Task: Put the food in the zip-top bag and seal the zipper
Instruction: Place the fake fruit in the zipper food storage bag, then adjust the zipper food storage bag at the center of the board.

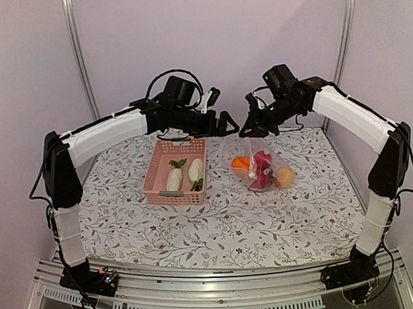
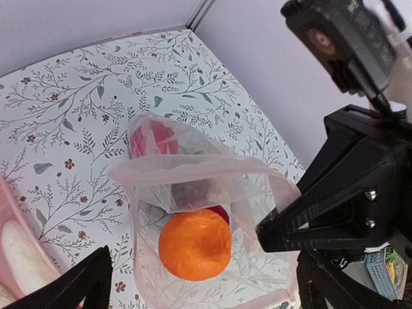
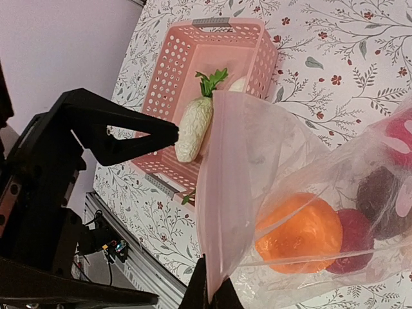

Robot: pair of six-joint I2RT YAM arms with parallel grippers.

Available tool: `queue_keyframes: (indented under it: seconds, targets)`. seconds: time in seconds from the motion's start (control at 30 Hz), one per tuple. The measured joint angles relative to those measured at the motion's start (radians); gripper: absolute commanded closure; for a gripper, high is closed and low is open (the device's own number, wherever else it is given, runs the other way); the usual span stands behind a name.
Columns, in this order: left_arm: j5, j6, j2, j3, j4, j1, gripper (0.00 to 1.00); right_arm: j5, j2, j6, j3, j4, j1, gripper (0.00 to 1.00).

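Observation:
The clear zip-top bag point(image 1: 253, 156) hangs by one mouth edge from my right gripper point(image 1: 250, 130), which is shut on it; the pinch shows at the bottom of the right wrist view point(image 3: 210, 295). Its mouth gapes, and the pinkish zipper point(image 2: 193, 168) strip is unsealed. Inside lie an orange fruit point(image 2: 194, 243), a red piece point(image 3: 354, 239) and a dark purple piece point(image 3: 378, 193). My left gripper point(image 1: 226, 123) hovers open just above the mouth, nothing between its fingers point(image 2: 80, 283). Two white radishes point(image 1: 174, 177) point(image 1: 195, 170) lie in the pink basket.
The pink basket point(image 1: 155, 168) stands left of the bag on the floral tablecloth. Both grippers are close together over the bag, the left one's finger point(image 3: 129, 137) showing in the right wrist view. Walls close in behind and at the right.

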Motion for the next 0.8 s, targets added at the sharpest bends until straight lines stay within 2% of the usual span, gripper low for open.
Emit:
queue_keyframes:
  seconds: [0.2, 0.37, 0.57, 0.73, 0.8]
  targets:
    - [-0.094, -0.027, -0.107, 0.001, 0.014, 0.018, 0.01, -0.038, -0.002, 0.023, 0.0, 0.007, -0.018, 1.0]
    - [-0.167, -0.038, -0.135, -0.01, -0.02, 0.02, 0.14, -0.039, -0.009, 0.027, 0.0, 0.011, -0.024, 1.0]
    - [-0.163, -0.064, -0.113, -0.113, -0.067, 0.02, 0.2, -0.037, -0.018, 0.027, -0.002, 0.014, -0.024, 1.0]
    - [-0.13, -0.093, -0.033, -0.124, -0.069, 0.02, 0.33, -0.037, -0.026, 0.023, -0.002, 0.014, -0.024, 1.0]
    - [-0.11, -0.104, 0.003, -0.111, -0.07, 0.02, 0.42, -0.035, -0.029, 0.019, -0.002, 0.013, -0.024, 1.0]
